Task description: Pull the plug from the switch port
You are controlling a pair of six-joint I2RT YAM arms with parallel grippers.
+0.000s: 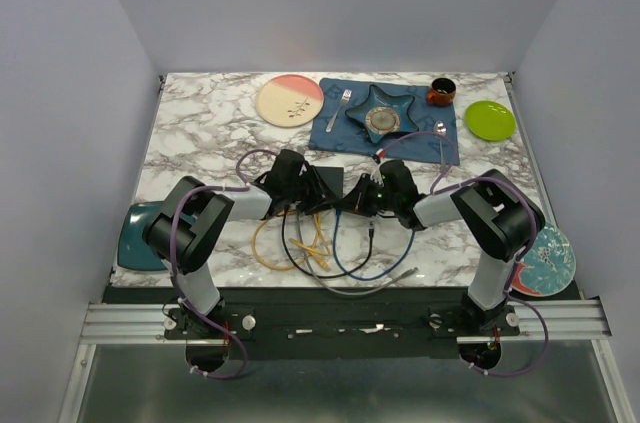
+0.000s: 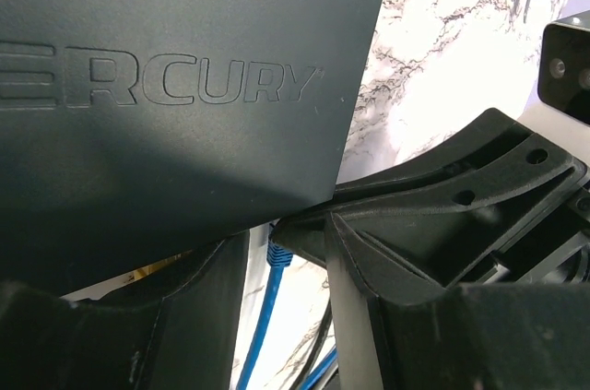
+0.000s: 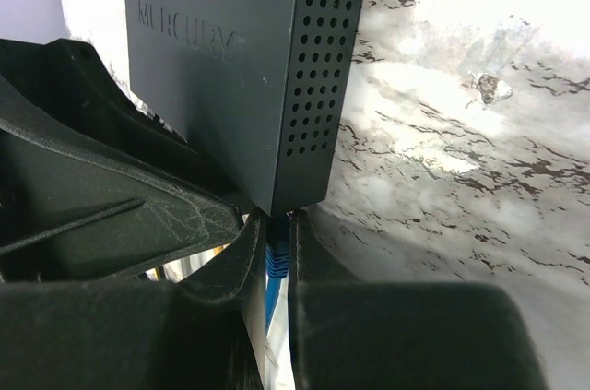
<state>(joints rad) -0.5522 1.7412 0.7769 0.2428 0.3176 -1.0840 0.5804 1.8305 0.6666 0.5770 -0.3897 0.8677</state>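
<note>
The switch (image 1: 328, 181) is a flat matte-black box in the middle of the marble table. Its top reads MERCURY in the left wrist view (image 2: 184, 86), and its perforated side shows in the right wrist view (image 3: 230, 67). A blue plug (image 3: 278, 259) sits at the switch's near edge, at a port. My right gripper (image 3: 278, 252) is shut on this plug; it reaches in from the right (image 1: 354, 201). My left gripper (image 1: 303, 188) is at the switch's near right corner, jaws apart (image 2: 288, 316), with the blue plug (image 2: 279, 256) seen between them.
Yellow (image 1: 265, 248), blue (image 1: 340, 258), black and white (image 1: 390, 278) cables loop in front of the switch. Behind lie a pink plate (image 1: 290, 100), a blue placemat (image 1: 440, 148) with a star dish, fork and spoon, a cup (image 1: 441, 92) and a green plate (image 1: 490, 120). Plates overhang both side edges.
</note>
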